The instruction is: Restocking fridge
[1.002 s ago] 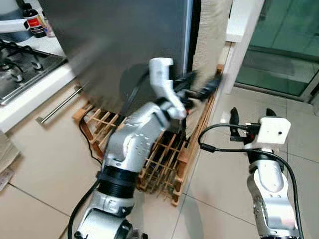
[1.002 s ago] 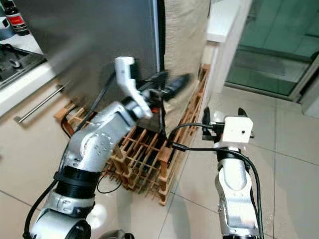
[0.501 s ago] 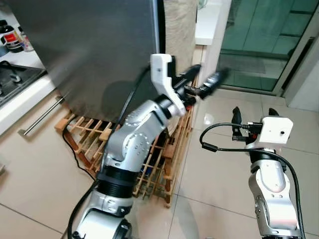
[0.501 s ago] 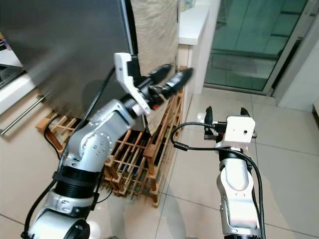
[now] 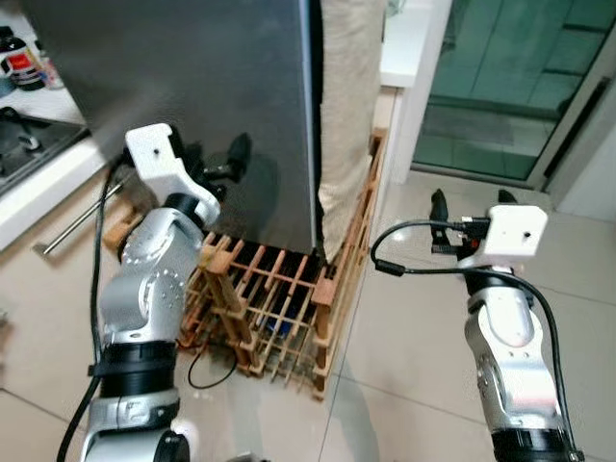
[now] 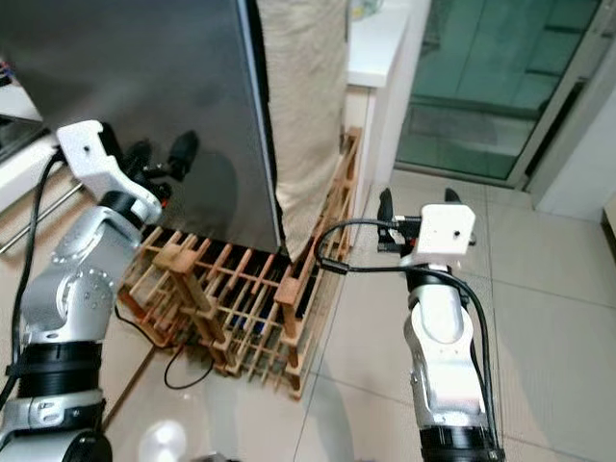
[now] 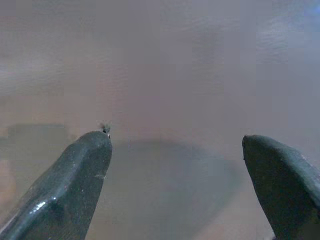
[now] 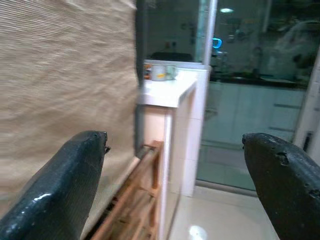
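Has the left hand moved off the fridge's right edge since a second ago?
Yes. The left hand has swung toward the robot's left: it was by the fridge's right edge, and now faces the grey fridge door, fingers open.

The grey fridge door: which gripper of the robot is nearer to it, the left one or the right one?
Left. The left gripper is raised right in front of the grey fridge door, fingers open and pointing at it. The right gripper is open too, out over the floor tiles beyond the beige cloth.
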Controlling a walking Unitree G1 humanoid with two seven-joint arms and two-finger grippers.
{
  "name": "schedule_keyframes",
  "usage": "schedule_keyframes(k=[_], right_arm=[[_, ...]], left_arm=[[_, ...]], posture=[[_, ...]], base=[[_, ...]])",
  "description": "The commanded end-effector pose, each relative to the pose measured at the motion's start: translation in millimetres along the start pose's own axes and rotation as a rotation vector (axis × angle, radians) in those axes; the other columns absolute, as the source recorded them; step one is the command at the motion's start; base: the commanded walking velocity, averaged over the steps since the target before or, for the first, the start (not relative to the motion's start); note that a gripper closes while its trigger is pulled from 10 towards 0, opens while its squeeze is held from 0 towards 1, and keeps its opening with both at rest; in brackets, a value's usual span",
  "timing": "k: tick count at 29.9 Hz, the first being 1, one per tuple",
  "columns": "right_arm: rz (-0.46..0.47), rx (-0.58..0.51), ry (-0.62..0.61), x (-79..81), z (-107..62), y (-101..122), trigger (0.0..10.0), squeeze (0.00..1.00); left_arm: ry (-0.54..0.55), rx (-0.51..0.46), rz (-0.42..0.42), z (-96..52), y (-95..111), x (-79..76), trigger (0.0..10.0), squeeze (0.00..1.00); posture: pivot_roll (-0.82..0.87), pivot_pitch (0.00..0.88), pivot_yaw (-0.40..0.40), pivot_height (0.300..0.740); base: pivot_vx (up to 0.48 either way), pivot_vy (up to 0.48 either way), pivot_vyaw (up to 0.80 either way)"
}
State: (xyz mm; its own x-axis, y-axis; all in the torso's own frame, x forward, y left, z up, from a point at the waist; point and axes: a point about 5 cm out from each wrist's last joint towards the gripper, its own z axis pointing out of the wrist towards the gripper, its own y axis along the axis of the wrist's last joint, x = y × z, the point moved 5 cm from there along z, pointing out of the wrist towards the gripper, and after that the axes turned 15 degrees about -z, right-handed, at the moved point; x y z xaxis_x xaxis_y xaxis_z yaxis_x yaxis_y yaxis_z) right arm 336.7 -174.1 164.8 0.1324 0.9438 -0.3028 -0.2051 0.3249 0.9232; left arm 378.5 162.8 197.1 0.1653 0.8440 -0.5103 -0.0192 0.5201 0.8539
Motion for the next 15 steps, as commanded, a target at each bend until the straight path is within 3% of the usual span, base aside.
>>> schedule_keyframes(k=[1, 4, 9, 11, 15], right_arm=[[0.008, 0.005, 0.004, 1.6, 1.0, -1, 10.0, 0.00], [0.010, 0.016, 0.008, 2.2, -2.7, -5, 10.0, 0.00], [0.049, 0.043, 0.024, 10.2, -7.6, -12, 10.0, 0.00], [0.038, 0.048, 0.036, 15.0, -6.9, -13, 10.0, 0.00], [0.053, 0.042, 0.027, 15.9, -4.7, -11, 10.0, 0.00]], left_arm=[[-0.013, 0.000, 0.059, -3.0, -2, -6.6, 10.0, 0.00], [-0.018, -0.024, 0.092, -5.5, -1, -9.4, 10.0, 0.00], [0.004, -0.042, 0.074, -5.5, 0, -7.5, 10.0, 0.00], [0.021, -0.049, 0.063, -5.1, 2, -4.6, 10.0, 0.00], [0.039, -0.052, 0.081, -4.5, -1, -6.5, 10.0, 0.00]], posture=[[-0.02, 0.000, 0.054, 0.740], [-0.02, 0.000, 0.057, 0.740], [-0.01, 0.000, 0.062, 0.740], [-0.01, 0.000, 0.064, 0.740], [0.00, 0.000, 0.063, 0.740]], base=[[0.000, 0.000, 0.00], [0.000, 0.000, 0.00], [0.000, 0.000, 0.00], [0.302, -0.369, 0.00], [0.315, -0.358, 0.70]])
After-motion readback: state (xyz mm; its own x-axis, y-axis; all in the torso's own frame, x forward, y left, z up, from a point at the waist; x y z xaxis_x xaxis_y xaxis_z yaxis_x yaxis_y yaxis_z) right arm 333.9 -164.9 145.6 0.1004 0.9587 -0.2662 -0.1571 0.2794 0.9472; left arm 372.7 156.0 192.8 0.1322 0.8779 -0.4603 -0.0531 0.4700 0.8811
